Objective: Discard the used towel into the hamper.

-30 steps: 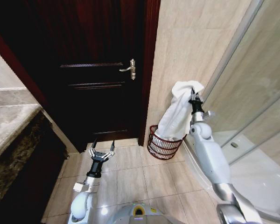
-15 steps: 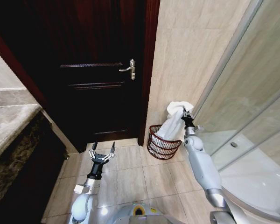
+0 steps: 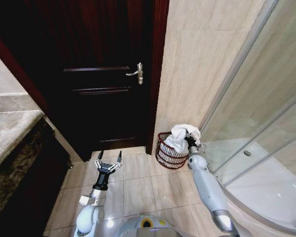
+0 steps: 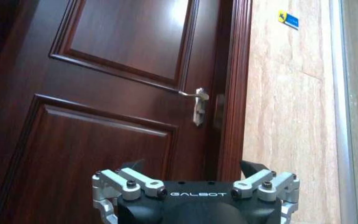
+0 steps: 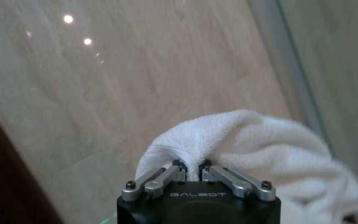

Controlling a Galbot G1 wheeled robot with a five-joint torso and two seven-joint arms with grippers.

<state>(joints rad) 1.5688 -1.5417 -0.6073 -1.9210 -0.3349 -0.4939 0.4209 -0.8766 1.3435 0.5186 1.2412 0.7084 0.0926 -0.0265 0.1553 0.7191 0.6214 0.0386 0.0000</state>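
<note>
My left gripper [image 3: 109, 161] hangs low over the floor tiles [image 3: 138, 190] before the dark wooden door [image 3: 101, 74], fingers spread wide around nothing; its own camera shows the fingertips. I read "GALBOT" on both gripper bodies. Right of the door handle [image 3: 137, 72], the hamper [image 3: 168, 154] stands on the floor against the tiled wall [image 3: 207, 54], its rim partly hidden by the white towel [image 3: 181, 137]. My right gripper [image 3: 188, 138] pinches that towel just above the hamper.

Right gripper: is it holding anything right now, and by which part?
Yes. The right gripper is shut on a bunched fold of the white towel, which hangs into the hamper. The left gripper is open, holding nothing.
</note>
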